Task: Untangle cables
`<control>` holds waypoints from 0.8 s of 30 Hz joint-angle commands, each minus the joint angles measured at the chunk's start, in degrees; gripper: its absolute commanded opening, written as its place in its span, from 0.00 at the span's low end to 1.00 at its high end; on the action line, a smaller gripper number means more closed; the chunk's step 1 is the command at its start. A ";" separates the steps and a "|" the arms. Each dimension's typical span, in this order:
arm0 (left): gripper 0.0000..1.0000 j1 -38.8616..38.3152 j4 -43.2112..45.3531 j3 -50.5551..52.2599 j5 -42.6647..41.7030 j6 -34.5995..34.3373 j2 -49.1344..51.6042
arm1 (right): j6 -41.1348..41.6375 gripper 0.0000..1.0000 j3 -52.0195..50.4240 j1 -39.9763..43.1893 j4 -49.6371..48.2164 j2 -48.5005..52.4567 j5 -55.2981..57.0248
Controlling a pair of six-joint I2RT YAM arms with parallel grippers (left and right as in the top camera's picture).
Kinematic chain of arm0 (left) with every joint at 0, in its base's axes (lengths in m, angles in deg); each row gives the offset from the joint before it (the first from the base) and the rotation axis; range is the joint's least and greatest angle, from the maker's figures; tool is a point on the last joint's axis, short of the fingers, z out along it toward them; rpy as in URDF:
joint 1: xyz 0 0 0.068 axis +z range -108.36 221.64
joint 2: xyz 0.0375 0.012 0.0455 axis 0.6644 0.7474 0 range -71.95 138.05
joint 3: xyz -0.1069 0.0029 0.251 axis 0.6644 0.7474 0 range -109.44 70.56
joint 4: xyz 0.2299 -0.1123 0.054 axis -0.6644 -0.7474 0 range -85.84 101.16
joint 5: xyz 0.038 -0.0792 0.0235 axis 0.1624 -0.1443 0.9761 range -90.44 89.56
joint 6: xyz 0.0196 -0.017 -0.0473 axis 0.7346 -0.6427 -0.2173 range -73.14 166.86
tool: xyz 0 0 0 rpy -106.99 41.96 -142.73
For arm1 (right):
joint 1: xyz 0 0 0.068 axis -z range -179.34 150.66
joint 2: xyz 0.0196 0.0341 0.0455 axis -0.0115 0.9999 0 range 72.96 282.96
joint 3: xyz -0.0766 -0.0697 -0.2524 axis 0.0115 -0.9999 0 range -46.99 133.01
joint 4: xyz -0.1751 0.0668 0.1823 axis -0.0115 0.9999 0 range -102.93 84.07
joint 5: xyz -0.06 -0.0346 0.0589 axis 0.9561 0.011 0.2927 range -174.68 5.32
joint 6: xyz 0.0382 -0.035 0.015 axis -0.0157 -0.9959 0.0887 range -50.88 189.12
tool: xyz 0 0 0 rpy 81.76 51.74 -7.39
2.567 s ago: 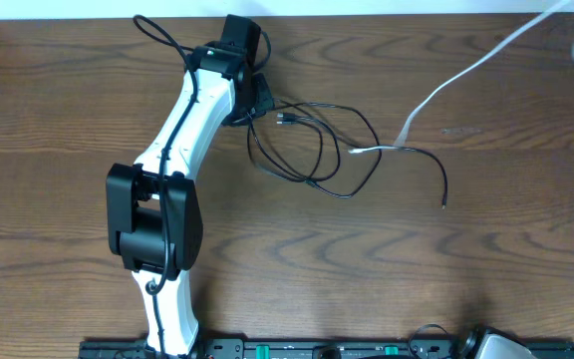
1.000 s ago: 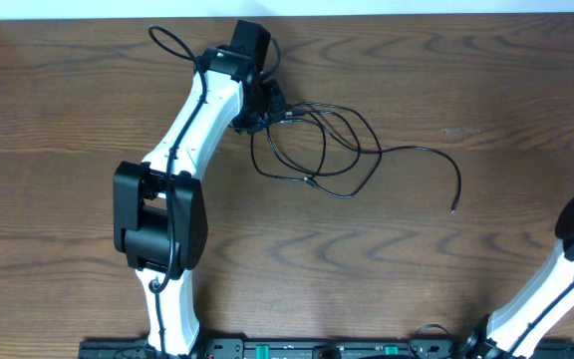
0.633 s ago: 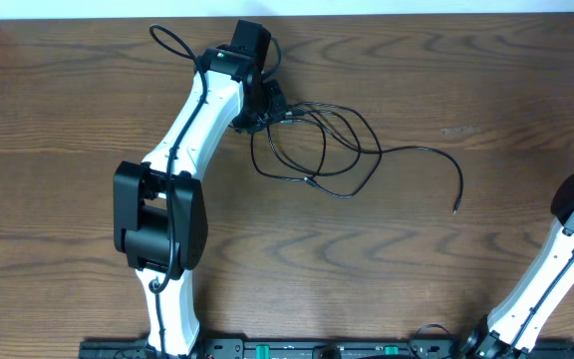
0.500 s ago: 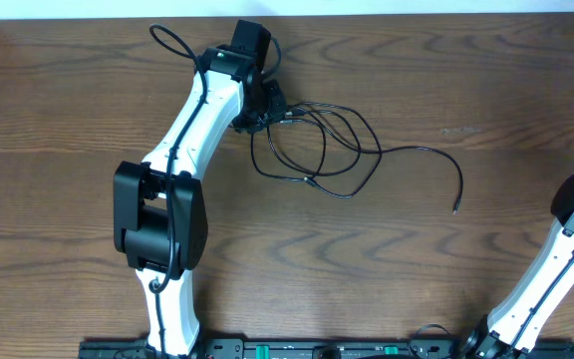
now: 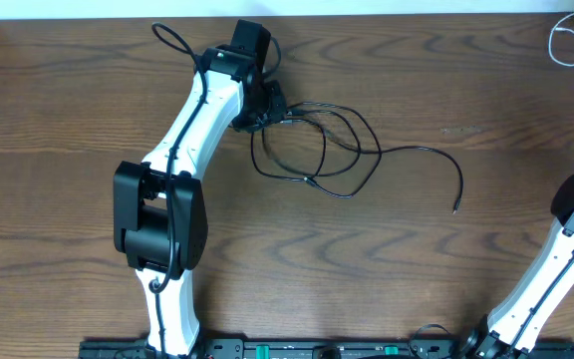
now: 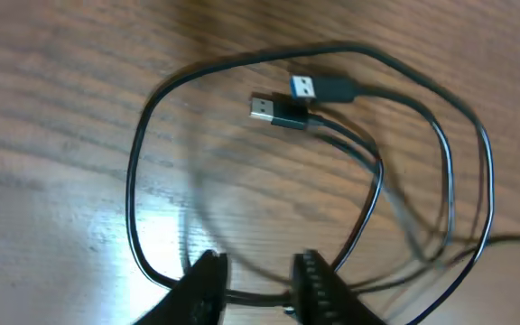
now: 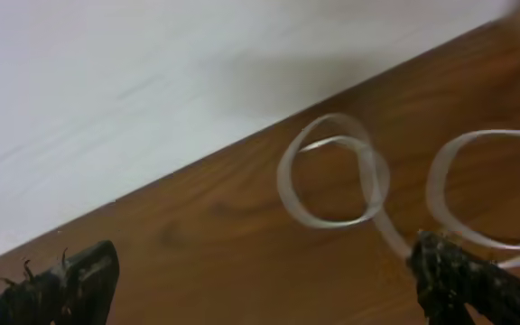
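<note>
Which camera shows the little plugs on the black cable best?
The left wrist view. The two plugs lie close up, metal tips clear, inside the loop of the black cable. Overhead shows the whole cable, but the plugs are only tiny specks. The right wrist view shows just the white cable.

table (image 5: 397, 269): brown wood grain, glossy | wall (image 7: 152, 72): white, along table's far edge

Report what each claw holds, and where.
Right claw: open, nothing held. Left claw: part open, nothing held; the black cable lies on the table below its fingertips.
</note>
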 commanded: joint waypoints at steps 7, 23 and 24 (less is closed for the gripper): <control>0.32 0.09 0.33 -3.69 -5.14 12.09 -7.87 | 0.42 0.99 -0.11 -1.90 5.79 -5.09 -35.41; 0.40 9.16 -2.89 -3.52 -5.25 0.98 -11.58 | -30.75 0.99 -0.33 -26.25 34.60 -5.07 -19.65; 0.41 9.79 -3.15 -3.52 -5.25 0.98 -11.58 | -31.69 0.99 -0.57 -27.54 34.73 -5.07 -18.01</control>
